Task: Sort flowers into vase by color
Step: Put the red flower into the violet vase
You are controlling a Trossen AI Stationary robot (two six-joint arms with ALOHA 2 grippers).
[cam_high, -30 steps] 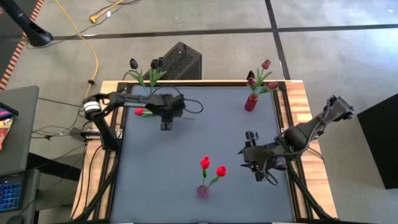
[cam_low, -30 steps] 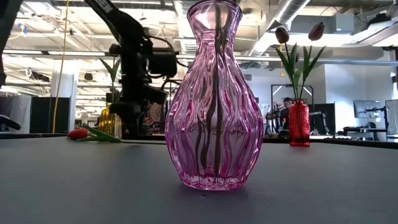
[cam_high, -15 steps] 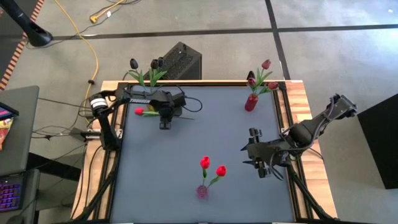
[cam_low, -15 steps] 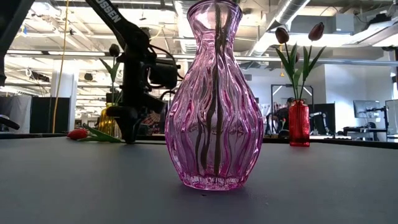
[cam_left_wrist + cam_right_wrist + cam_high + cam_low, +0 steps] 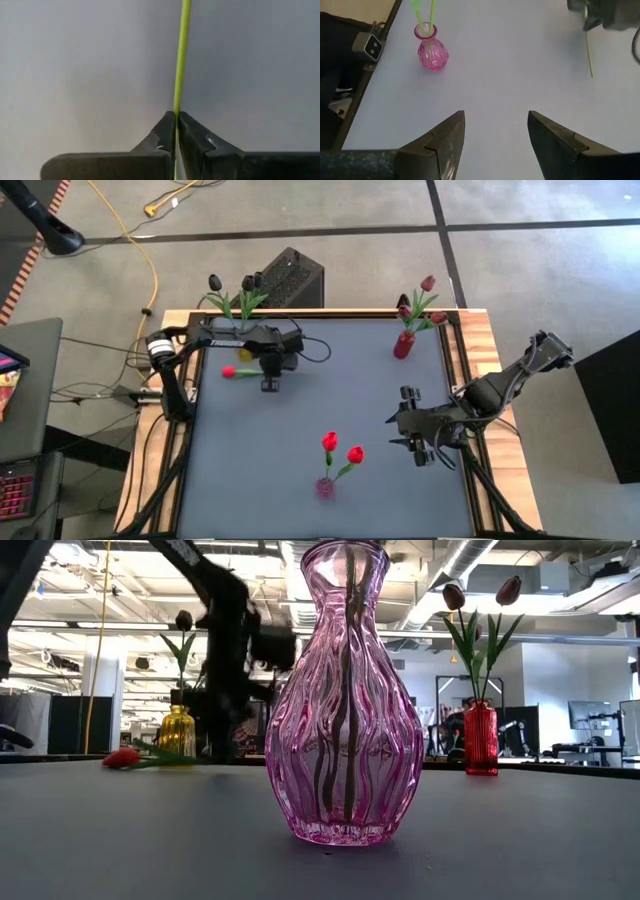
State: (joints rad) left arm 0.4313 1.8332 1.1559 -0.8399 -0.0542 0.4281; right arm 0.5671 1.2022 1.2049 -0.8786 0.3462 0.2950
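Observation:
A red tulip lies at the table's far left, its head toward the left edge and its thin green stem running right. My left gripper stands over the stem and is shut on it. My right gripper hangs open over the table's right side and holds nothing. The pink vase near the front holds two red tulips. The red vase at the far right holds crimson tulips. The yellow vase, far left behind the arm, holds dark tulips. My left gripper pinches the tulip's green stem between its two fingertips, some way from the head. The fingers come from above, pointing down, and lie across the stem. The head sits low at the table; whether it is lifted clear I cannot tell.
A black box stands on the floor beyond the far edge. Wooden rails border the dark mat. Open mat lies between the three vases.
My left gripper has come down onto the lying tulip's stem and shut on it. The tulip's head has shifted a little toward the near edge, and the arm blurs in the low view.

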